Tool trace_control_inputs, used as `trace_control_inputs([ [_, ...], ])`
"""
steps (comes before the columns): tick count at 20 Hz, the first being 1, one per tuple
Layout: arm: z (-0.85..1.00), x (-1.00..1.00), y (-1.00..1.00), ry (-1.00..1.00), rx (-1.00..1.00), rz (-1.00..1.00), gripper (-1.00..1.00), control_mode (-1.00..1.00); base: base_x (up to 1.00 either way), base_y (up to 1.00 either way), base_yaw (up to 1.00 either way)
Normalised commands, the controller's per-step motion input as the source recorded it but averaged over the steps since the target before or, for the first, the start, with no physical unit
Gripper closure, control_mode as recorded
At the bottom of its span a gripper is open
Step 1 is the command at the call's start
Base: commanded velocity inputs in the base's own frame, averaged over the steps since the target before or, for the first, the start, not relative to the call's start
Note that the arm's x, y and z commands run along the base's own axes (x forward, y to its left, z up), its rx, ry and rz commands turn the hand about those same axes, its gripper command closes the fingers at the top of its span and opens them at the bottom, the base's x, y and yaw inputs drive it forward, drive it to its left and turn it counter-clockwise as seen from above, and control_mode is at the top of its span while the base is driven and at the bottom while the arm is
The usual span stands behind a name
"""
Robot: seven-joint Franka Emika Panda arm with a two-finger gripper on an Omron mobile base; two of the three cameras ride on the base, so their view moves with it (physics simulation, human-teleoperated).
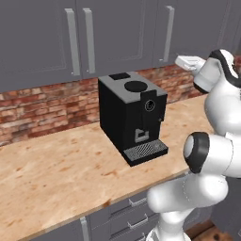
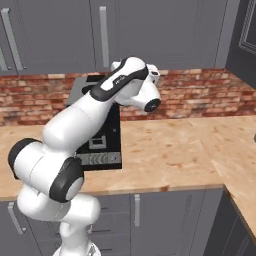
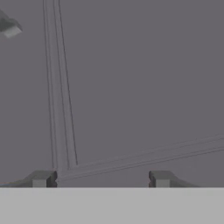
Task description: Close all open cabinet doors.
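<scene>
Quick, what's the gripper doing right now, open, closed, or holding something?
Gripper: open, holding nothing; the fingertips stand apart, close in front of a grey cabinet door.

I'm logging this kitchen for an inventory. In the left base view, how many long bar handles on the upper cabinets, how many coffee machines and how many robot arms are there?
Bar handles on the upper cabinet doors: 3
Coffee machine: 1
Robot arm: 1
Total: 5
</scene>
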Motion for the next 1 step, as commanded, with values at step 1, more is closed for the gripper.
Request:
trace_control_inputs([
  [1,0.00,0.05,0.01,0.00,0.00,0.00,-1.00,-1.00,0.00,0.00,0.00],
])
